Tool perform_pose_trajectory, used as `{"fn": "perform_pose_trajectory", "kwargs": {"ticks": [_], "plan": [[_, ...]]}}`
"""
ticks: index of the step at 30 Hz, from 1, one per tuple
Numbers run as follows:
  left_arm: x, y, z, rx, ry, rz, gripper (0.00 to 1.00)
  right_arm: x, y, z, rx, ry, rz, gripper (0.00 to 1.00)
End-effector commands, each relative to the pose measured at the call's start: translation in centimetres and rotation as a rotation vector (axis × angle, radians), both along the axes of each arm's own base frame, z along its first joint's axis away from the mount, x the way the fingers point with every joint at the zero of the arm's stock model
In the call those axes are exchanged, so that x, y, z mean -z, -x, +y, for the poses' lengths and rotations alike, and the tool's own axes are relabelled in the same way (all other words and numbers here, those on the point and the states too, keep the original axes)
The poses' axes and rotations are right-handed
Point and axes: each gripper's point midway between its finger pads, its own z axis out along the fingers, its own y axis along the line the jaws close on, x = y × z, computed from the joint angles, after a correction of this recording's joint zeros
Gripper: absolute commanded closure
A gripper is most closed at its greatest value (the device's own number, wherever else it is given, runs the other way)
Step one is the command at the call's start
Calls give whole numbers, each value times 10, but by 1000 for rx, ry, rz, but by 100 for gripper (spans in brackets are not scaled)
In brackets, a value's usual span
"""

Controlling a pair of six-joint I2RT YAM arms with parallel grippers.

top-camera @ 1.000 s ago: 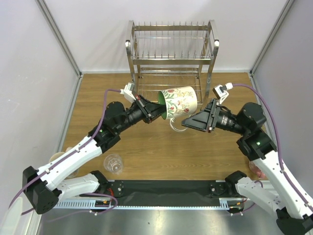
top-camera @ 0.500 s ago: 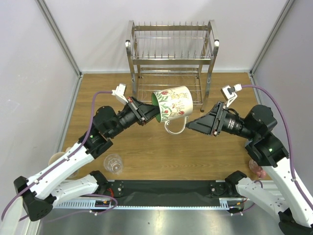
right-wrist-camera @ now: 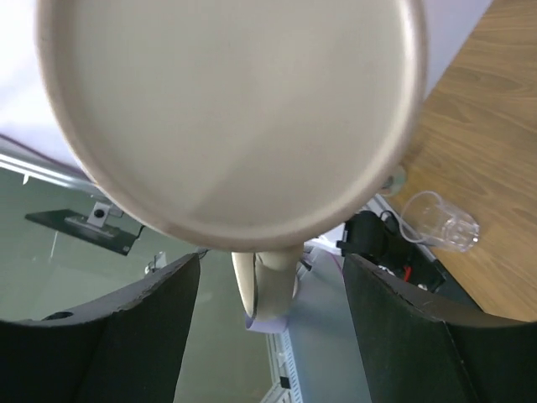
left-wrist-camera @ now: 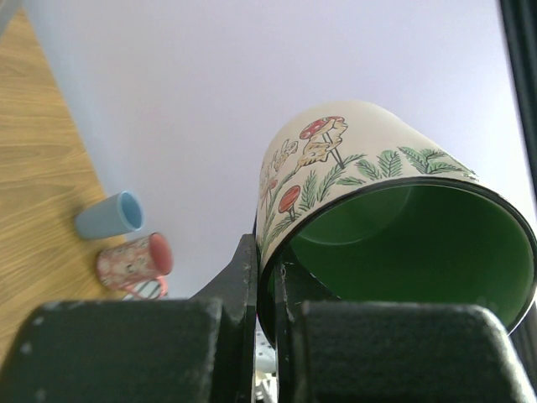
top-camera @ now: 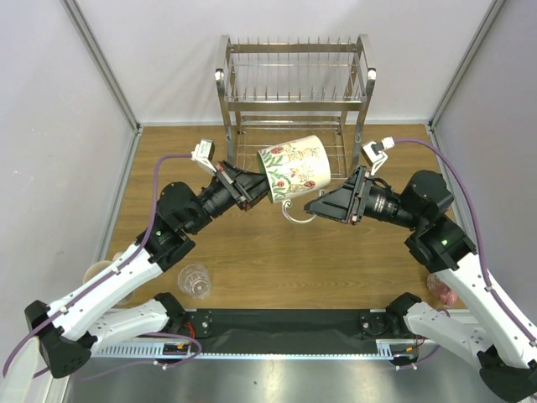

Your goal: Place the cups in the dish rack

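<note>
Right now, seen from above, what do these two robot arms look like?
The left arm and right arm match: white shells on the long links, black joints, black wedge-shaped jaws. A purple cable runs along each to a small white connector at the wrist.

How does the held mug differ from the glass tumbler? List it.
The cream mug is opaque, mushroom-patterned, with a handle; the glass tumbler is clear and handleless. The mug hangs tilted in the air, the left gripper shut on its rim; the tumbler rests on the table. Neither is in the dish rack.

White-and-black arms (top-camera: pixel 109 285), purple cables (top-camera: pixel 159 180) (one each), black fingers (left-wrist-camera: pixel 126 353)
</note>
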Motion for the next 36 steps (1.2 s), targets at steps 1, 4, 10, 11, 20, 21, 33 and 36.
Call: {"fn": "perform_pose_trajectory", "kwargs": {"ticks": [1, 4, 10, 11, 20, 21, 33, 36], "plan": [[-90, 23, 18, 39, 283, -158, 100, -29, 3, 10, -12, -111, -65, 25], [-90, 22, 16, 34, 285, -157, 100, -40, 3, 14, 7, -168, -85, 26], [-84, 21, 12, 42, 295, -141, 100, -45, -4, 19, 39, -195, -86, 32], [-82, 21, 11, 41, 295, -137, 100, -44, -7, 19, 48, -195, -80, 33], [-81, 19, 2, 65, 329, -122, 100, -46, -13, 24, 69, -212, -73, 43], [-81, 19, 2, 67, 329, -123, 100, -46, -13, 25, 65, -210, -74, 44], [-67, 16, -8, 94, 286, -82, 100, -40, -14, 33, 37, -163, -84, 87], [-55, 13, -13, 103, 228, -56, 100, -39, -16, 28, 70, -137, -92, 100]]}}
